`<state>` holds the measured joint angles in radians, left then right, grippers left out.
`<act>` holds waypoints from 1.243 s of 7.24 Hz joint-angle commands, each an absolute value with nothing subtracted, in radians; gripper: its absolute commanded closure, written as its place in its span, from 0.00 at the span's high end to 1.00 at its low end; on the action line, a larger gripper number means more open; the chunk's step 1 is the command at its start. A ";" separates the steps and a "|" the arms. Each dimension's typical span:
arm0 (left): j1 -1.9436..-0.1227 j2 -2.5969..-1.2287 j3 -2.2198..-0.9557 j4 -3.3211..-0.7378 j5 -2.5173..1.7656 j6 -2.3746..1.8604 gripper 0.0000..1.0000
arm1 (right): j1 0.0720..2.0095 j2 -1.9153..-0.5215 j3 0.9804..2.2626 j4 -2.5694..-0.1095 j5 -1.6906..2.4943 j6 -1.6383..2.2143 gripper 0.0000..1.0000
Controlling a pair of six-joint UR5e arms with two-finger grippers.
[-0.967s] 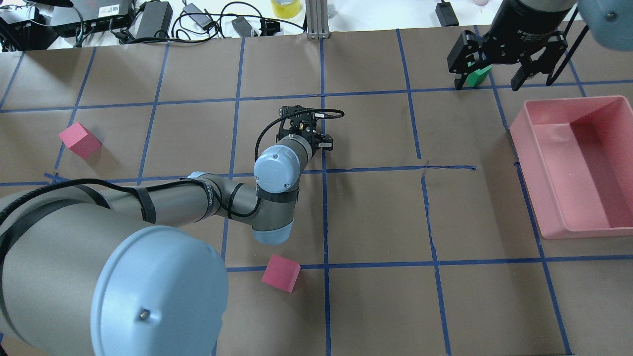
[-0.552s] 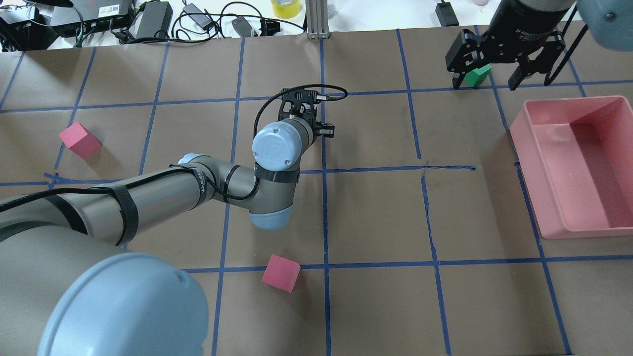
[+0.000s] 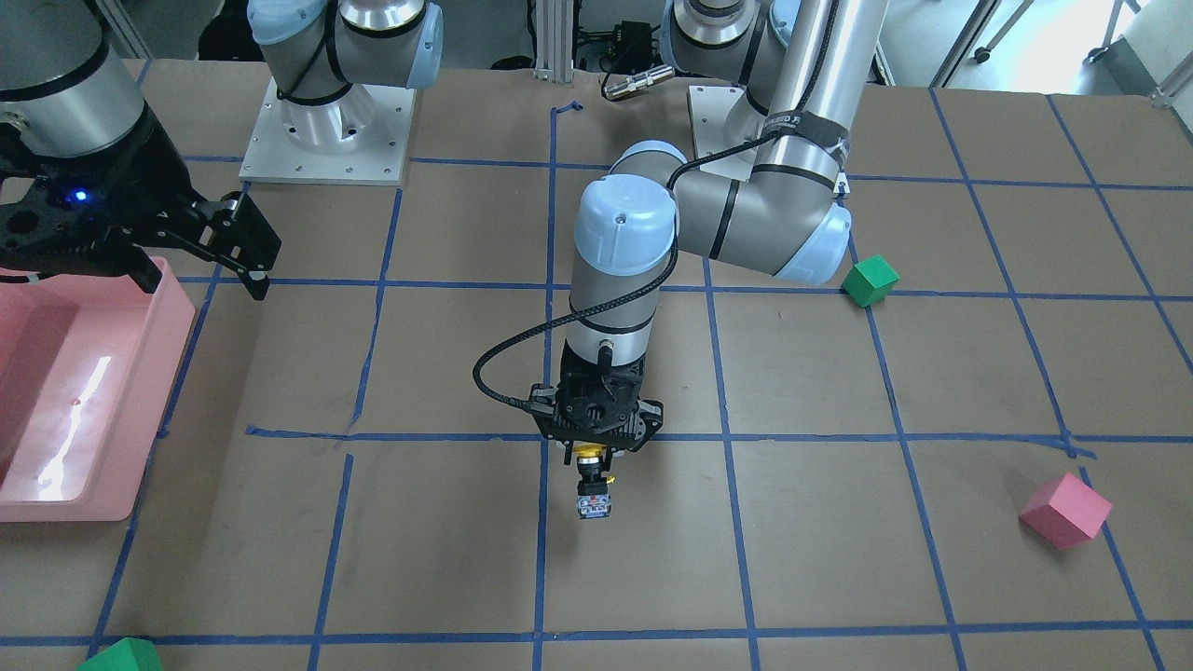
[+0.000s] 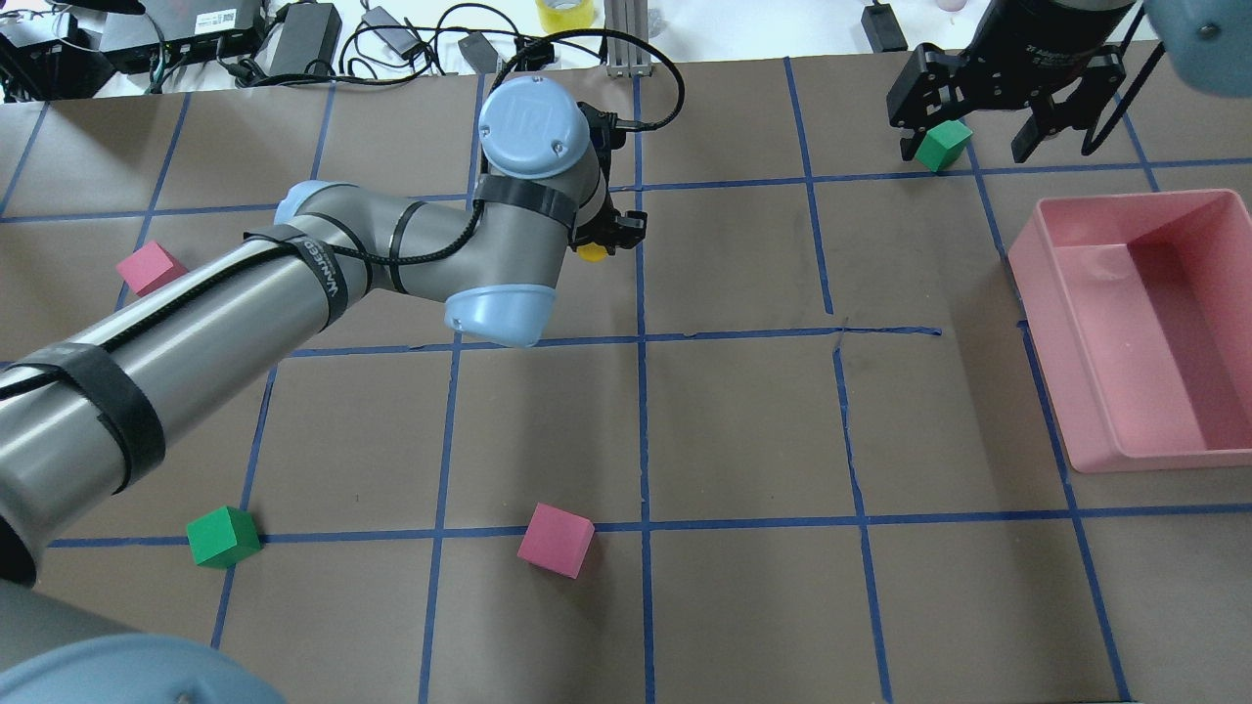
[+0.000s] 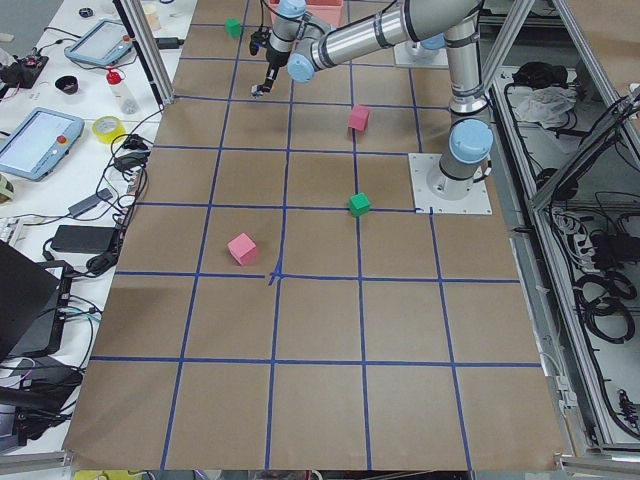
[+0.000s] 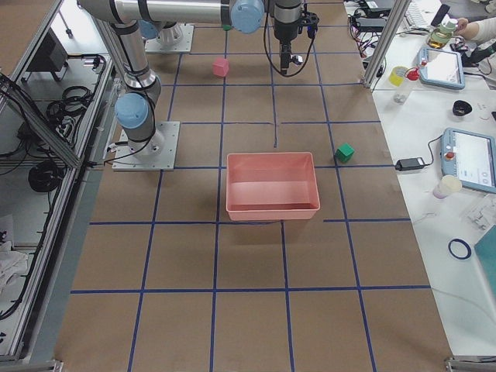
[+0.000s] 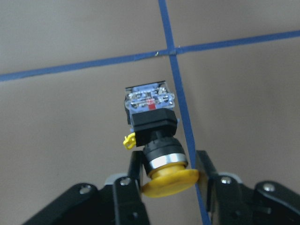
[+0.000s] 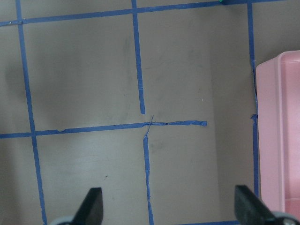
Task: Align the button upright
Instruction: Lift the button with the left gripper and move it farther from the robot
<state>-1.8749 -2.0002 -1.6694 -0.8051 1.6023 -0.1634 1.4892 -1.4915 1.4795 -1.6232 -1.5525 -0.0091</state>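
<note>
The button (image 7: 151,123) has a yellow cap, a black body and a clear-grey contact block. My left gripper (image 7: 168,180) is shut on its yellow cap, with the contact block pointing down and away from the wrist over the brown paper. In the front-facing view the button (image 3: 592,486) hangs under the left gripper (image 3: 591,458) near the table's middle. Overhead, only the yellow cap (image 4: 590,253) shows beside the wrist. My right gripper (image 4: 970,147) is open and empty at the far right, above a green cube (image 4: 943,145).
A pink bin (image 4: 1213,203) stands at the right. There are pink cubes (image 4: 556,540) (image 4: 149,266) and a second green cube (image 4: 223,536) on the left half. Cables and power bricks (image 4: 303,39) lie along the far edge.
My left arm has risen and moved toward the far edge, carrying the button. The green cube at front left is now uncovered. The right gripper has barely moved.
</note>
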 commanded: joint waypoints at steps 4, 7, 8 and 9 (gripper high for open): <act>-1.752 -2.069 -1.369 -1.518 1.376 -0.196 0.00 | 1.488 -1.485 1.486 -1.629 -1.555 -0.012 1.00; -1.723 -2.201 -1.217 -1.581 1.298 -0.215 0.00 | 1.488 -1.471 1.488 -1.637 -1.552 -0.009 1.00; -1.707 -2.229 -1.201 -1.583 1.301 -0.215 0.00 | 1.488 -1.471 1.488 -1.632 -1.563 -0.009 1.00; -1.697 -2.241 -1.200 -1.586 1.299 -0.207 0.00 | 1.489 -1.474 1.488 -1.631 -1.568 -0.006 1.00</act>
